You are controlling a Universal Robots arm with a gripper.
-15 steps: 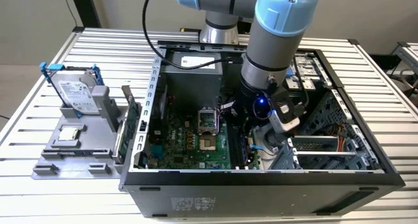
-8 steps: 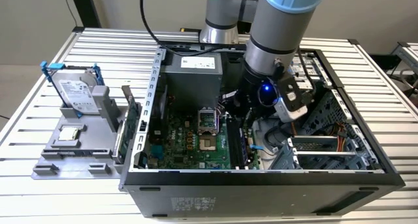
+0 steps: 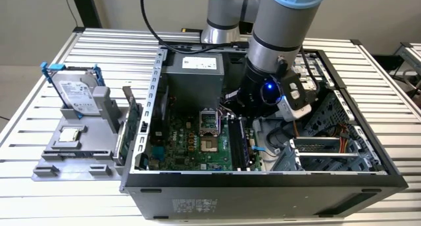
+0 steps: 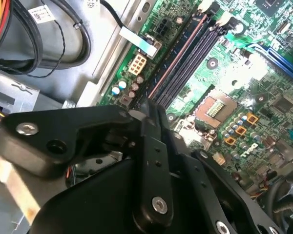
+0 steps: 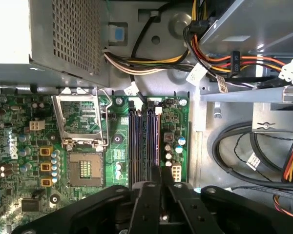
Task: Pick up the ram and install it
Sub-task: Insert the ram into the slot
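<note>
My gripper (image 3: 241,118) is down inside the open computer case, over the black memory slots (image 3: 242,144) at the motherboard's edge. In both wrist views its black fingers (image 5: 147,204) are pressed close together around the middle of the slots (image 5: 144,141). The ram (image 4: 179,58) shows edge-on as a thin reddish-dark strip lying along the outermost slot, the one nearest the case's metal wall. In the first wrist view the ram (image 5: 158,141) runs straight in between the fingertips. My gripper (image 5: 161,189) is shut at about the middle of it. The other slots (image 4: 195,53) stand bare.
The open processor socket (image 5: 83,122) lies beside the slots, and the grey power supply (image 3: 197,70) stands behind them. Cable bundles (image 5: 244,156) fill the bay past the case wall. At the exterior view's left, a grey holder (image 3: 79,157) carries a hard drive (image 3: 76,90), a green expansion card (image 3: 131,120) and a processor chip (image 3: 69,134).
</note>
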